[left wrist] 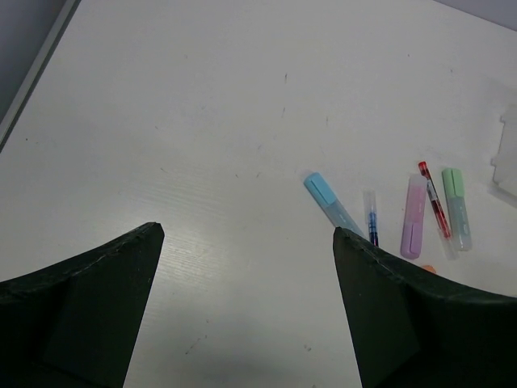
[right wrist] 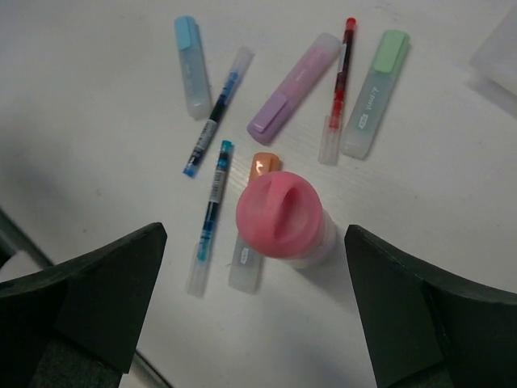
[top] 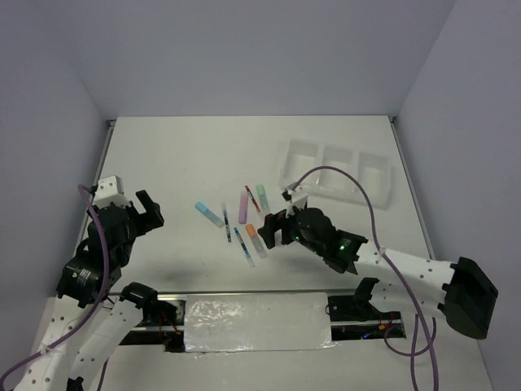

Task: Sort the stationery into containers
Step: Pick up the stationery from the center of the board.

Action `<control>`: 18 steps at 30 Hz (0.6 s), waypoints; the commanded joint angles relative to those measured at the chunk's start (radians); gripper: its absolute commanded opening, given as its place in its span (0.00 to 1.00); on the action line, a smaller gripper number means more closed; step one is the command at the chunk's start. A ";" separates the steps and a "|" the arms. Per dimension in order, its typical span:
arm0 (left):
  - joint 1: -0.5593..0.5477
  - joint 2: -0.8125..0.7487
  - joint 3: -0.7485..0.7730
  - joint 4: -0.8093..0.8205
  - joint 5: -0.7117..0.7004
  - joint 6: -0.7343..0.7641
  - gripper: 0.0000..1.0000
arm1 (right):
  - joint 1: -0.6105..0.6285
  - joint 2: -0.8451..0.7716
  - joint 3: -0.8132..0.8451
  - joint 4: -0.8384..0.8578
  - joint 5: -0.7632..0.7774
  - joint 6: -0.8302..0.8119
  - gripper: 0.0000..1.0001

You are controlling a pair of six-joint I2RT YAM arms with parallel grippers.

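Observation:
The stationery lies mid-table. In the right wrist view a stubby pink-capped cylinder [right wrist: 279,214] stands upright beside an orange highlighter [right wrist: 247,260]. Above them lie a blue highlighter [right wrist: 191,66], a blue pen [right wrist: 216,113] [right wrist: 210,214], a purple highlighter [right wrist: 292,95], a red pen [right wrist: 339,89] and a green highlighter [right wrist: 373,93]; another blue pen lies left of the orange highlighter. My right gripper [right wrist: 254,234] is open above the cylinder, one finger on each side, apart from it. In the top view the right gripper [top: 275,230] hides the cylinder. My left gripper [top: 146,213] is open and empty, left of the blue highlighter [left wrist: 327,198].
The clear three-compartment tray [top: 338,171] stands at the back right, beyond the right gripper; its corner shows in the right wrist view [right wrist: 497,48]. The table's raised edge [top: 107,155] runs along the left.

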 commanded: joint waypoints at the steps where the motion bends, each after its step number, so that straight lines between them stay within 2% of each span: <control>1: -0.005 0.006 -0.004 0.043 0.020 0.015 0.99 | 0.080 0.110 -0.035 0.222 0.262 -0.063 1.00; 4: -0.007 0.006 -0.006 0.044 0.023 0.017 0.99 | 0.105 0.189 -0.073 0.349 0.351 -0.061 0.99; 9: -0.015 0.004 -0.007 0.049 0.031 0.021 0.99 | 0.111 0.292 -0.122 0.507 0.416 -0.034 0.97; 11: -0.015 0.006 -0.007 0.051 0.037 0.024 0.99 | 0.111 0.362 -0.121 0.561 0.451 -0.031 0.92; 15: -0.019 0.012 -0.009 0.054 0.048 0.027 0.99 | 0.111 0.465 -0.095 0.627 0.436 -0.038 0.65; 16: -0.019 0.012 -0.007 0.054 0.049 0.029 0.99 | 0.113 0.483 -0.082 0.597 0.438 -0.031 0.47; 18: -0.022 0.015 -0.007 0.054 0.051 0.031 0.99 | 0.117 0.474 -0.065 0.552 0.465 0.003 0.34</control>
